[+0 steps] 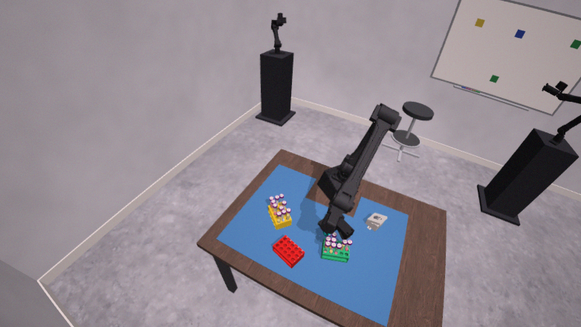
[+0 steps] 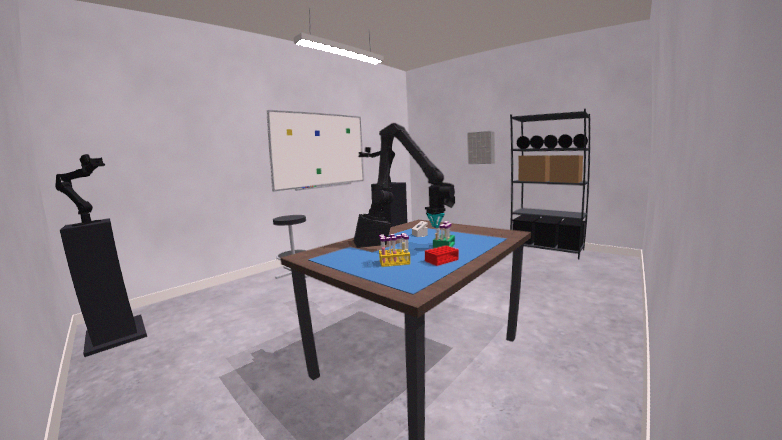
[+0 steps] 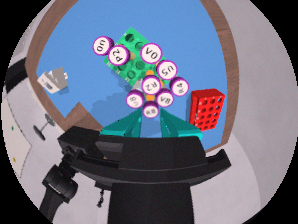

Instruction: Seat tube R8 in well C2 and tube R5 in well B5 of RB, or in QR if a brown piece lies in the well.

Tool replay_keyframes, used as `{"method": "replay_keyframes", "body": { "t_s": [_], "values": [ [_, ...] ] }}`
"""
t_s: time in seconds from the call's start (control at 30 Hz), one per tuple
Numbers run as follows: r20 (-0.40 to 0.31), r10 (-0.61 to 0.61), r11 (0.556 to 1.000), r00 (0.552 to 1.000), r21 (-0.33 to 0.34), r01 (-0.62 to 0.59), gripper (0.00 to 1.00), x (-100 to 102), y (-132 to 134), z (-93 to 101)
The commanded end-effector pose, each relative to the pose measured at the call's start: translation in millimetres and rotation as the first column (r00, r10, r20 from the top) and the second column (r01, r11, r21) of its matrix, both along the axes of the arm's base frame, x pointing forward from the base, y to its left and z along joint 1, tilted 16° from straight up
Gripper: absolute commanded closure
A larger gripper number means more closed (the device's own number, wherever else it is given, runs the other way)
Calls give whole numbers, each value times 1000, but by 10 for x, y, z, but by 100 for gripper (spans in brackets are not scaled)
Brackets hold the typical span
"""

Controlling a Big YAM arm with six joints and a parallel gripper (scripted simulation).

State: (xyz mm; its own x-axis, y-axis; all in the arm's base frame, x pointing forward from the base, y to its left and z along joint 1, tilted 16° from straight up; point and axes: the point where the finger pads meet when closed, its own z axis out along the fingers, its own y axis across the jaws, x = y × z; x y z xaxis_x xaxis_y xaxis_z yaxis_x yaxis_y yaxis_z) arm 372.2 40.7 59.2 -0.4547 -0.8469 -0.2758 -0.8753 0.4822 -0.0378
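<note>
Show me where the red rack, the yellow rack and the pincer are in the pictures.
Red rack [image 1: 288, 250]: top view, its holed upper face.
Yellow rack [image 1: 279, 221]: top view, its side wall.
Pincer [image 3: 150, 120]: wrist view, midway between the teal fingertips.

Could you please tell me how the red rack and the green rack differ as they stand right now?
The red rack holds no tubes, its wells all open; the green rack carries several purple-capped tubes. The gripper hovers, partly open, over the green rack, while the red rack stands apart from it. Both rest on the blue mat.
</note>
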Motion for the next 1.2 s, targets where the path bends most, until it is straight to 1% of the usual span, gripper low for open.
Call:
{"method": "replay_keyframes", "body": {
  "t_s": [0.0,0.03,0.07,1.0,1.03,1.1,1.17],
  "values": [
    [-2,-17,1000,1000,0,17,70,69,-10,34],
    [-1,-17,1000,1000,0,17,70,73,-12,39],
    [30,-6,1000,1000,1,6,100,118,-8,113],
    [30,-6,1000,1000,1,6,100,118,-8,113],
    [11,-20,1000,1000,1,20,100,104,-24,103],
    [51,-22,1000,998,1,22,100,198,-48,268],
    [58,-21,1000,998,0,21,100,203,-66,308]
  ]
}}
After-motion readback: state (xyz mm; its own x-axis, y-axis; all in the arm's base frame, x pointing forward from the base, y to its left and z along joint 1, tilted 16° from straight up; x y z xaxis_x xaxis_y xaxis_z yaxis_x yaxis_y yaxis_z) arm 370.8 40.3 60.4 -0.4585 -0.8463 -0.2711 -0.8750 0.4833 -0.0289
